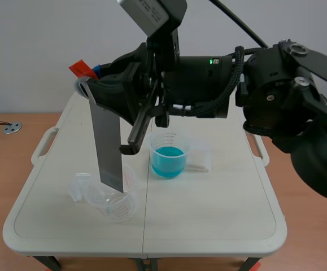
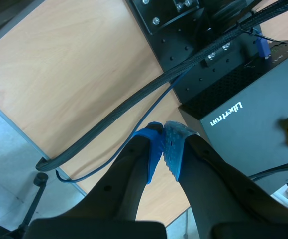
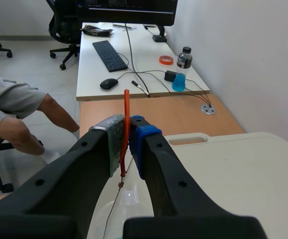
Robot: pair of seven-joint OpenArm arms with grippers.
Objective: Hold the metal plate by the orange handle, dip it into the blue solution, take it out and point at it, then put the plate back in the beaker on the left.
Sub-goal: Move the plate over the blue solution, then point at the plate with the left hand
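The metal plate (image 1: 107,147) hangs over the left half of the table (image 1: 208,226), a long grey strip leaning a little. Its top is out toward the table's left edge and its lower end is down at the mouth of the clear beaker (image 1: 115,203) that sits near the front edge, left of the middle seam. That beaker stands upright, its handle toward the left edge. Whether the plate's lower end touches its wall cannot be told.

The right arm is the bulkiest thing here. It comes in from the right edge and reaches high across the whole table, well past the seam. That height fits the plate's length, which needs this much room to clear a beaker rim.

The right gripper (image 1: 92,76) is clamped on the orange handle (image 1: 79,69). In the right wrist view the handle (image 3: 126,107) shows edge-on as a thin orange line pinched between the two pads. Holding it there keeps the pads off the metal and lets the strip dangle freely, so it can be lowered straight into a narrow mouth.

The beaker of blue solution (image 1: 168,161) stands upright at about the table's middle, just right of the seam and apart from the plate. Judged from this alone, the plate is either coming out of its beaker or going back in.

The left gripper (image 2: 163,132) is off the table, over a wooden surface (image 2: 74,69) and black equipment (image 2: 243,104). Its pads are pressed together on nothing, probably kept free for pointing
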